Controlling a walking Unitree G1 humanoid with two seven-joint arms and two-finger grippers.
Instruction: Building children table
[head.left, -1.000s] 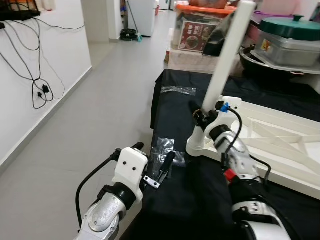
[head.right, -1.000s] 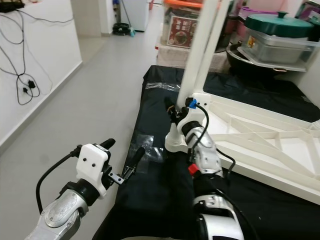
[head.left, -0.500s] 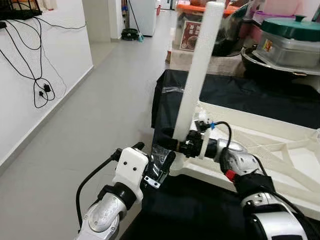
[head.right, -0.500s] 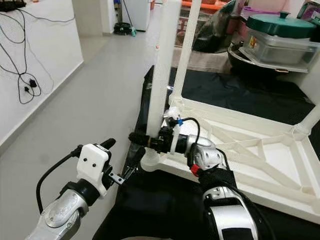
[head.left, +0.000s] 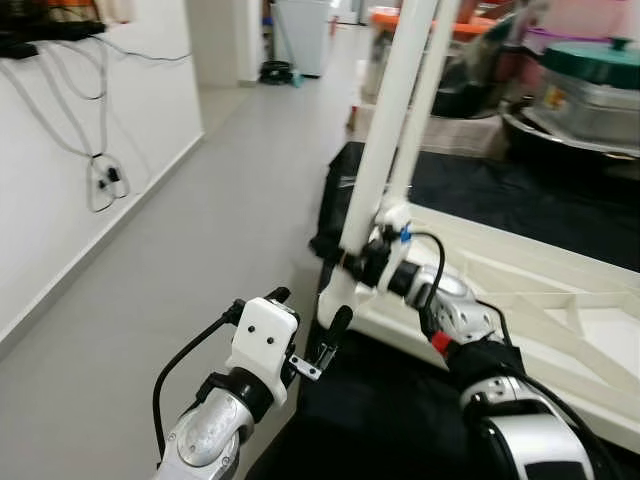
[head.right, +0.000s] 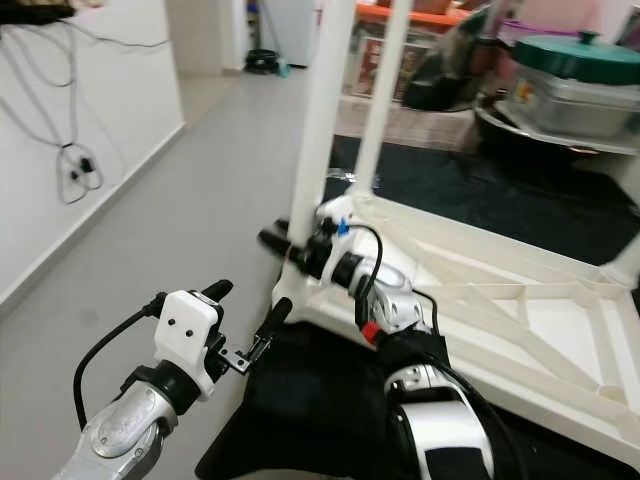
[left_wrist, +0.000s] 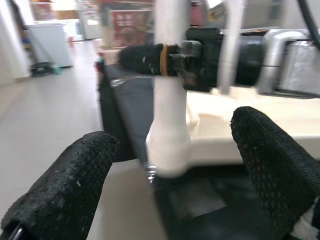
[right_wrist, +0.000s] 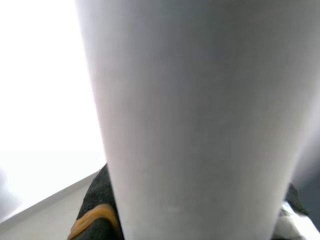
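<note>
The right end effector (head.right: 287, 248) is clenched around the near table leg (head.right: 322, 110), low down, just above the leg's round foot. In the right wrist view this white leg (right_wrist: 200, 120) is very close up, with a black finger (right_wrist: 97, 220) and its orange band peeking out beside it. In the left wrist view the same finger (left_wrist: 150, 59) reaches across the leg from the side.

The leg stands almost straight up from a corner of the white table top (head.right: 560, 330), which lies upside down with its ribs showing. A second white leg (head.right: 378, 95) stands up just behind the first one, at the next corner. Another leg stub (head.right: 625, 262) shows at the far right edge.

The left end effector (head.left: 325, 340) is released, its two black fingers (left_wrist: 60, 185) spread wide apart and gripping nothing. It hovers near the foot of the held leg, a little lower and closer to the robot, not touching it.

The table top rests on a black cloth (head.left: 390, 400) spread over a raised table. To the robot's left is bare grey floor (head.left: 200, 200) and a white wall (head.left: 60, 180) with cables (head.left: 105, 175) hanging down. Behind the table are a grey box with a green lid (head.right: 570, 70) and some more boxes (head.right: 390, 60).
</note>
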